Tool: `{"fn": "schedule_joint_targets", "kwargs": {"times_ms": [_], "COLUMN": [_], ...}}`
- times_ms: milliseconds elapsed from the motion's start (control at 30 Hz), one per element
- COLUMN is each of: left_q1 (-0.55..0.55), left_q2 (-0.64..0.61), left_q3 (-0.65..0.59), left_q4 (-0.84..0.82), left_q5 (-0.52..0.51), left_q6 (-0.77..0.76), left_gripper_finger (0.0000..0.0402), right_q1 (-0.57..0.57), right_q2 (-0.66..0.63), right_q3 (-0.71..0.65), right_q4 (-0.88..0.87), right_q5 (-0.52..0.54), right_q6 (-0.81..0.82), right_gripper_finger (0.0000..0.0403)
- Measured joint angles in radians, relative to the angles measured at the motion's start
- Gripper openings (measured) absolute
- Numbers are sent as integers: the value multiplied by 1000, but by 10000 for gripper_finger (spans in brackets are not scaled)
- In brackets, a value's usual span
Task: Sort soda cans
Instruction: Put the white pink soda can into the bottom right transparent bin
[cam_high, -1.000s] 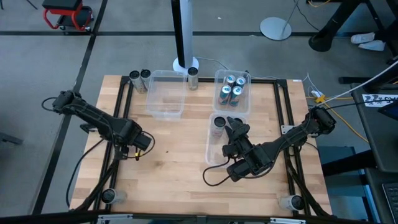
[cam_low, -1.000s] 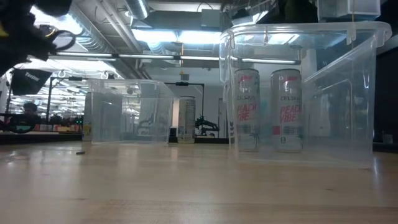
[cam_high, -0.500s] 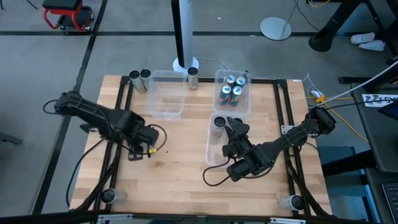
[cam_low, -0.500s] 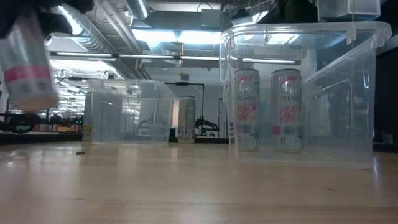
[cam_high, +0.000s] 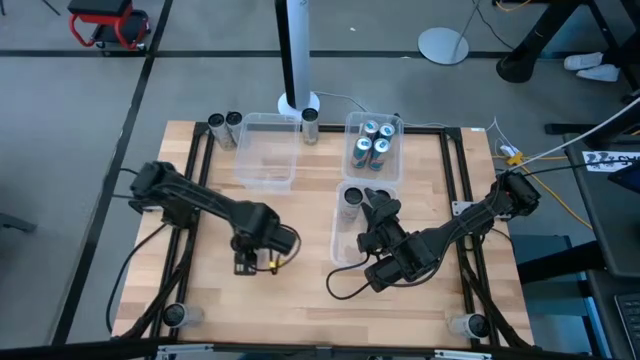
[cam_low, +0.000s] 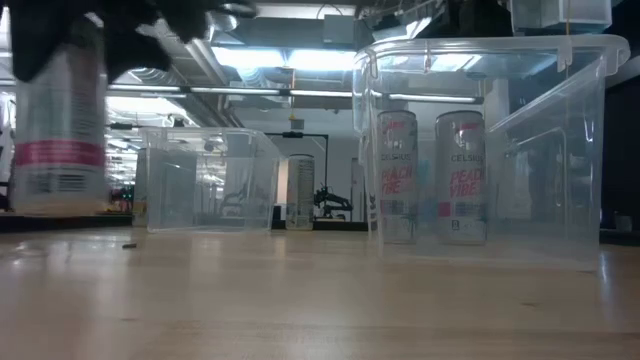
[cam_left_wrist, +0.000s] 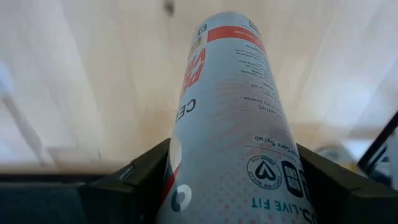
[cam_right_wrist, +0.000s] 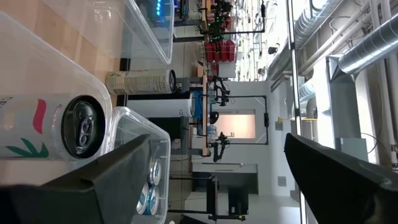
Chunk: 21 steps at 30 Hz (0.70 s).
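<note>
My left gripper (cam_high: 260, 240) is over the table's middle left, shut on a white soda can with a red band (cam_low: 60, 125), (cam_left_wrist: 230, 124). My right gripper (cam_high: 377, 205) stands open over the nearer clear bin (cam_high: 340, 245), its fingers level and empty. That bin holds two white cans upright on their bases (cam_low: 398, 175), (cam_low: 460, 175). The farther right bin (cam_high: 352, 170) holds several blue-and-silver cans (cam_high: 373, 145). Two dark cans (cam_high: 225, 123) stand at the far left, and one can (cam_high: 310, 122) stands by the white pole. My left gripper pinches the white can's upper wall (cam_left_wrist: 186, 155) between its two fingers, one on each side. The fingers come from above, pointing steeply down. The can hangs upright below them, its base (cam_low: 60, 205) clear of the table.
An empty clear bin (cam_high: 267, 150) stands at the far middle. A white pole's base (cam_high: 297, 100) is behind it. Black frame rails run along the table's left and right sides. Bare wood lies at the near middle (cam_high: 300, 290).
My left gripper has carried the white can from the table's left side toward the right and the near edge, rising slightly. The can stays upright and clear of the table.
</note>
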Motion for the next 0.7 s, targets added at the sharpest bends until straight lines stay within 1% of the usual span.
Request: {"fn": "schedule_joint_targets", "kwargs": {"times_ms": [167,333,467,700], "left_q1": [8,23,37,56], "left_q2": [112,193,223,215], "left_q3": [92,134,138,132], "left_q4": [-2,-6,-19,4], "left_q5": [1,-6,0,4], "left_q6": [55,117,159,166], "left_gripper_finger": [241,241,246,284], "right_q1": [0,0,0,0], "right_q2": [0,0,0,0], "right_q3": [0,0,0,0], "right_q4": [-1,-2,-2,-5], "right_q5": [0,-1,-11,-14], "right_q6": [0,0,-25,-26], "right_gripper_finger": [365,365,365,365]}}
